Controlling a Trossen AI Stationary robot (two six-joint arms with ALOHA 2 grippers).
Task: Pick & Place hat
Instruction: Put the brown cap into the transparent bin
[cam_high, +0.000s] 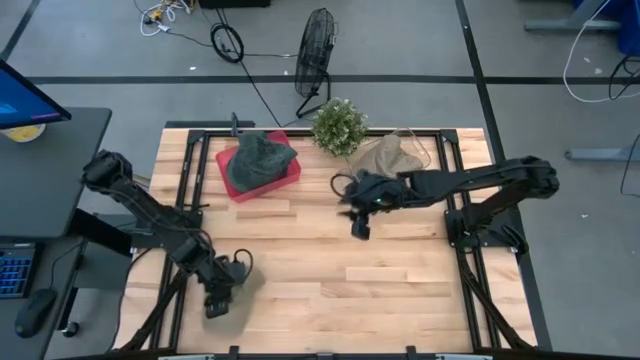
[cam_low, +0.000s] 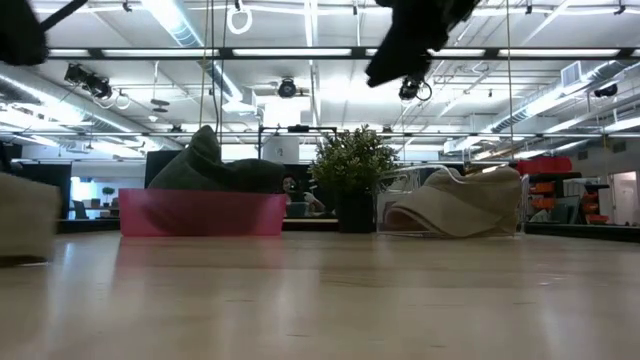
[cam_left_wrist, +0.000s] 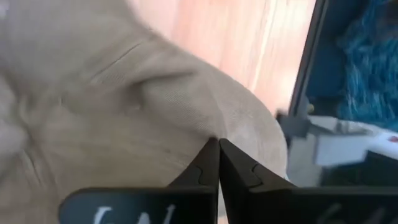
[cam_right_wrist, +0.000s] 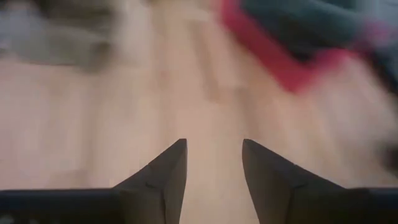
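Observation:
A tan hat (cam_high: 246, 284) lies at the table's near left; in the low view it shows at the left edge (cam_low: 24, 216). My left gripper (cam_high: 219, 298) is at it, shut on its cloth (cam_left_wrist: 124, 106). A second tan hat (cam_high: 388, 155) rests on the far right of the table beside a potted plant (cam_high: 340, 126). A dark green hat (cam_high: 260, 160) sits in a red bin (cam_high: 290, 178). My right gripper (cam_high: 359, 222) hangs open over the table's middle, raised well above the boards (cam_low: 410, 40), and touches nothing. My left gripper pinches a raised fold of the tan hat's cloth (cam_left_wrist: 208, 134) between its two shut fingertips (cam_left_wrist: 205, 163). Which part of the hat that fold belongs to I cannot tell. In the low view the hat's underside seems to rest on the table.
The red bin (cam_low: 200, 213) and the plant (cam_low: 350, 170) stand along the far edge, the second tan hat (cam_low: 460, 203) to their right. A black frame (cam_high: 175, 215) borders the table. Bare boards (cam_high: 400, 290) span the middle and near right.

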